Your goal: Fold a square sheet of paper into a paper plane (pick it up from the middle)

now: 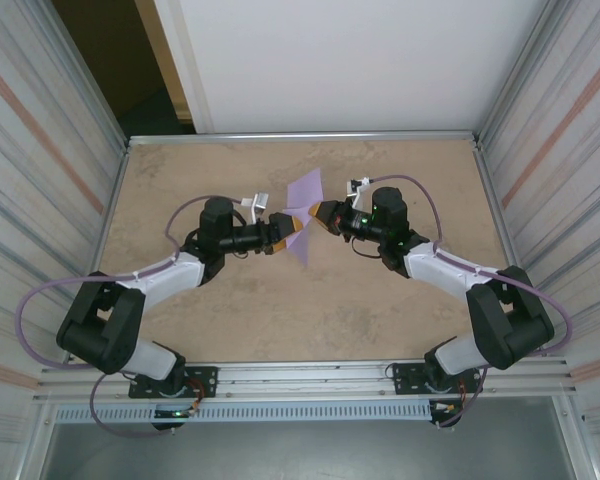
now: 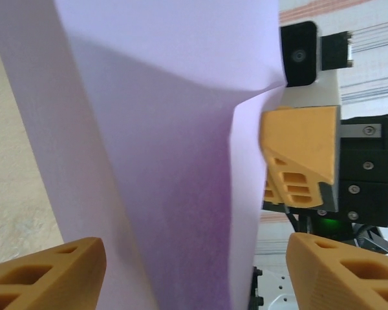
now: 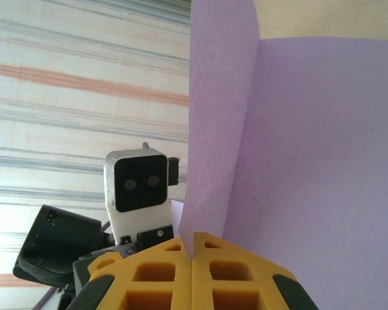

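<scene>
The right gripper's [image 3: 191,261] jaws are pressed fully together, pinching the square sheet of thin lavender-purple paper [image 3: 310,161] along a crease or edge between the orange fingertips. The left gripper's [image 2: 197,265] jaws stand wide apart with one orange finger [image 2: 48,271] on each side of the sheet, and they grip nothing. The sheet hangs upright in the air between the two grippers, above the middle of the mottled beige table [image 1: 230,320]. It is bent so that two flaps meet at an angle.

This looks like an early fold, far from a dart shape. The next move probably calls for the left jaws to close on the loose flap, squarely on the intended crease line, while the right grip holds firm. The two wrists are nose to nose, so clearance between them is tight. The ribbed metal side walls [image 1: 40,150] stand well apart from both.
</scene>
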`<action>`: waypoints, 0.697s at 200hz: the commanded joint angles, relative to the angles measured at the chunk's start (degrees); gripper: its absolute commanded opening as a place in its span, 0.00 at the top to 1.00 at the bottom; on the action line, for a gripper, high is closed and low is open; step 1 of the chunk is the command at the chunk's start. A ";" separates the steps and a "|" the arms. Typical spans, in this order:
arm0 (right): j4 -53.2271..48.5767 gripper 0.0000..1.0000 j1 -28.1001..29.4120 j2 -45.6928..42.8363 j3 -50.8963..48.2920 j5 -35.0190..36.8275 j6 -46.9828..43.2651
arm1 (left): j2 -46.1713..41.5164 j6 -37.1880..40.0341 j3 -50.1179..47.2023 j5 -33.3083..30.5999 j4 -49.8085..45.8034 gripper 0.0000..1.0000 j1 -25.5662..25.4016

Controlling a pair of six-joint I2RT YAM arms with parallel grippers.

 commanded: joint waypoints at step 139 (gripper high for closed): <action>-16.49 0.47 -3.34 -6.90 -2.81 6.88 -8.47 | 0.19 6.01 2.01 1.29 -4.79 0.93 2.66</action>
